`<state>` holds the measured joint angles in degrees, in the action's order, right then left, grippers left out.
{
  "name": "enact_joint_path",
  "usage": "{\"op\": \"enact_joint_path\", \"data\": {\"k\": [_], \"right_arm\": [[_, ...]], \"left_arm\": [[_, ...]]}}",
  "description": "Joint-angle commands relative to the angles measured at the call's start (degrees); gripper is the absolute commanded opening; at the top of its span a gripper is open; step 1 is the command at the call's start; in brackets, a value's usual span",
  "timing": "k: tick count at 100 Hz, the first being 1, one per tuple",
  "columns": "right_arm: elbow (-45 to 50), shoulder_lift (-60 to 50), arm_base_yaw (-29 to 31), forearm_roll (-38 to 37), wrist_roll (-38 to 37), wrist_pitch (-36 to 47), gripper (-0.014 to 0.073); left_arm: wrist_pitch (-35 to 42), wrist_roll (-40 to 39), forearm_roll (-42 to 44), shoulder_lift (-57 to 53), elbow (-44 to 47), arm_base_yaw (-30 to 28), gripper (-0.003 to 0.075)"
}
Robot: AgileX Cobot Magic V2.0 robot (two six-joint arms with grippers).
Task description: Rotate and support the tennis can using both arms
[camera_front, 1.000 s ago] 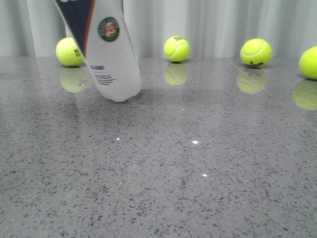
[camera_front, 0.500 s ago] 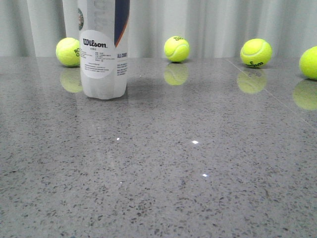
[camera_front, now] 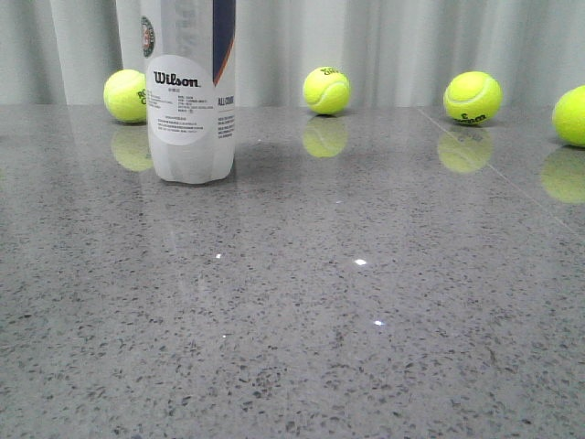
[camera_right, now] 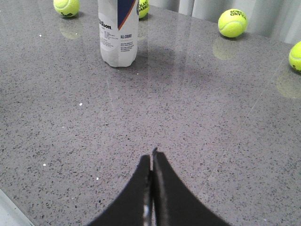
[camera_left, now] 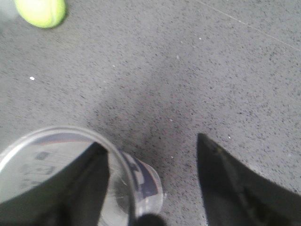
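The clear-plastic white-and-navy Wilson tennis can (camera_front: 191,101) is stood upright on the grey speckled tabletop (camera_front: 366,302), far left. Four yellow-green tennis balls (camera_front: 326,90) are lined behind. The left hand (camera_left: 150,188) is spread, one finger inside the can's open rim. The right hand (camera_right: 151,162) is pressed together, well apart.

I saw a clear tennis can (camera_front: 191,110) with a white label, black Wilson lettering and a navy panel edged in orange. The tennis balls (camera_front: 326,90) were yellow-green, the table (camera_front: 366,302) speckled grey, the curtain (camera_front: 393,46) pale grey-white.
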<state>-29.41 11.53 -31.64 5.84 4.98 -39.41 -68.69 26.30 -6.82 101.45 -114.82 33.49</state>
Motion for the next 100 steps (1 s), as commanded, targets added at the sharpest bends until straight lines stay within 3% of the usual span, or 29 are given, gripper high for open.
{"op": "enact_joint_path", "data": {"k": [1,19,36,74,100], "right_arm": [[-1.4,0.7,0.3,-0.1,0.3,4.0,-0.006],[-1.4,0.7,0.3,-0.1,0.3,4.0,-0.006],[-1.4,0.7,0.3,-0.1,0.3,4.0,-0.006],[-1.4,0.7,0.3,-0.1,0.3,4.0,-0.006],[-1.4,0.7,0.3,-0.1,0.3,4.0,-0.006]], "left_arm": [[5.6,-0.6,-0.3,-4.8,-2.2,0.5,0.0248],[12.0,-0.7,-0.3,-10.5,0.3,0.5,-0.002],[17.1,-2.5,-0.3,-17.2,8.6,0.5,-0.0019],[44.0,-6.6,-0.3,-35.9,40.1,0.5,-0.0019],[52.4,-10.4,-1.4,-47.8,60.2,0.5,-0.0019]]}}
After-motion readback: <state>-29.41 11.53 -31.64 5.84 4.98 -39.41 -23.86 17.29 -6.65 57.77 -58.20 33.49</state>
